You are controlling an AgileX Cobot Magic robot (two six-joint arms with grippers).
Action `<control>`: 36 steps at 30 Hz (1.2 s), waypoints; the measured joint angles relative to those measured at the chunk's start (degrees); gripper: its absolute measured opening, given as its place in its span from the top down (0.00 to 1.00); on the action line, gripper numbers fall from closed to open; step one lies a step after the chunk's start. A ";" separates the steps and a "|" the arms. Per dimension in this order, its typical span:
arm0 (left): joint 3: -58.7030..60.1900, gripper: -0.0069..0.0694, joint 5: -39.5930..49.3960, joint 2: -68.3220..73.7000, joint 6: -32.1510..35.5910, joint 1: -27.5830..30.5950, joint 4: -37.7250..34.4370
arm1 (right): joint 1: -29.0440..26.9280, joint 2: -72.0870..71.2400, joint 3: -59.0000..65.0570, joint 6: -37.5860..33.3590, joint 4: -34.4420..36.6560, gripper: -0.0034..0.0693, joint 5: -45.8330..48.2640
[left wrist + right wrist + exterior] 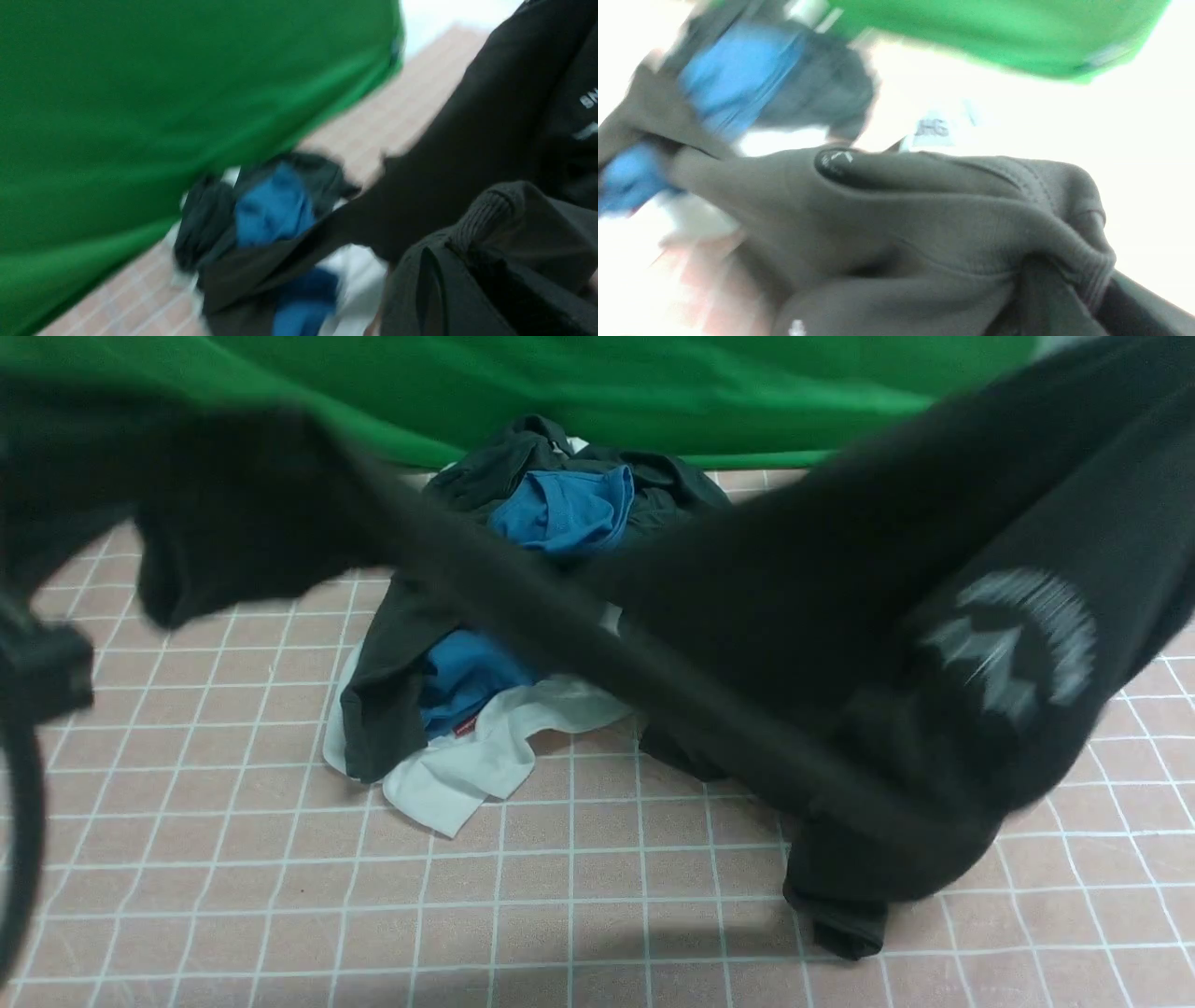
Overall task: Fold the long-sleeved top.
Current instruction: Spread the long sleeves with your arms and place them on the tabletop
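Aloft, the long-sleeved top (803, 616) spans upper left to upper right, left gripper (504, 284) and right gripper (1069, 298) clamped on it.

Left arm (37, 677) at left edge, blurred. Left claw (509, 284), right claw (1069, 298) held high — both clamped on long-sleeved top (794, 616).

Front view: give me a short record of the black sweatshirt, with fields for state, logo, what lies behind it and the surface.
garment: black sweatshirt, stretched across the view, motion-blurred
state: unfolded, raised at both ends; sleeve end hangs lowest
logo: white mountain logo, toward the robot's right
behind: blue T-shirt, dark garment, white garment, heaped together
surface: pink gridded table cover
backdrop: green cloth
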 joint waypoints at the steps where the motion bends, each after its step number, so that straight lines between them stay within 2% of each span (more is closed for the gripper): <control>1: -0.42 0.86 0.50 1.02 3.50 0.00 -5.25 | -2.55 -0.16 -3.06 -0.62 -1.31 0.85 2.36; 3: -0.23 0.86 2.50 2.95 9.74 0.00 -12.68 | -5.68 -0.16 -4.69 -1.32 -3.18 0.85 4.43; 5: 1.38 0.86 5.71 6.01 18.05 0.00 -25.56 | -8.95 -0.09 -4.89 -1.59 -4.54 0.85 5.32; 9: 5.59 0.86 8.04 14.97 33.74 -1.98 -44.64 | -14.22 1.29 -4.71 -1.54 -5.11 0.85 4.43; 11: 6.74 0.86 6.15 19.25 37.72 -4.61 -48.19 | -15.31 2.57 -4.71 -1.48 -5.24 0.85 3.35; 12: 6.99 0.86 3.82 22.88 39.76 -7.91 -49.15 | -15.63 3.66 -4.71 -1.41 -5.37 0.85 3.00; 13: 7.05 0.86 2.83 23.40 39.99 -8.44 -49.36 | -15.63 4.06 -4.71 -1.41 -5.44 0.85 2.94; 15: 6.86 0.86 -4.75 30.65 41.49 -16.54 -49.59 | -15.69 6.76 -4.71 -1.47 -5.17 0.85 2.95; 16: 6.79 0.86 -5.34 30.65 41.47 -16.54 -49.48 | -15.69 6.96 -4.71 -1.47 -5.19 0.85 2.95; 19: 4.15 0.86 -12.62 39.77 42.14 -24.24 -48.76 | -15.69 9.46 -4.71 -1.58 -5.11 0.85 2.95; 24: -2.56 0.78 -14.18 50.58 45.27 -28.90 -47.44 | -15.69 10.65 -4.71 -1.83 -5.09 0.85 2.22; 26: -6.26 0.63 -11.22 55.82 45.74 -29.87 -47.01 | -15.69 10.65 -4.71 -2.07 -5.04 0.85 1.93; 28: -7.37 0.55 -9.31 57.48 45.80 -30.07 -46.70 | -15.69 10.65 -4.71 -2.30 -5.04 0.85 1.93; 29: -8.26 0.44 -7.62 58.87 45.80 -30.06 -46.23 | -15.69 10.65 -4.71 -2.48 -5.04 0.85 1.93; 30: -8.41 0.40 -7.43 59.15 45.80 -30.06 -46.11 | -15.69 10.65 -4.71 -2.64 -5.04 0.85 1.93; 31: -8.79 0.29 -6.30 59.57 45.80 -30.06 -44.71 | -15.69 10.65 -4.71 -3.06 -5.04 0.85 1.93; 32: -8.84 0.27 -5.94 59.57 45.80 -30.06 -44.03 | -15.69 10.65 -4.71 -3.04 -5.04 0.85 1.93; 33: -9.06 0.15 -5.09 59.32 45.53 -30.01 -41.00 | -15.69 10.65 -4.71 -3.32 -5.04 0.85 2.31; 34: -9.09 0.13 -4.79 59.00 45.09 -29.96 -39.19 | -15.69 10.65 -4.71 -3.38 -5.04 0.85 2.56; 35: -9.09 0.06 -4.18 57.82 42.69 -29.65 -33.95 | -15.69 10.65 -4.71 -3.58 -5.04 0.85 3.24; 36: -9.09 0.03 -3.91 56.74 40.31 -29.31 -29.16 | -15.69 10.65 -4.71 -3.57 -5.04 0.85 3.79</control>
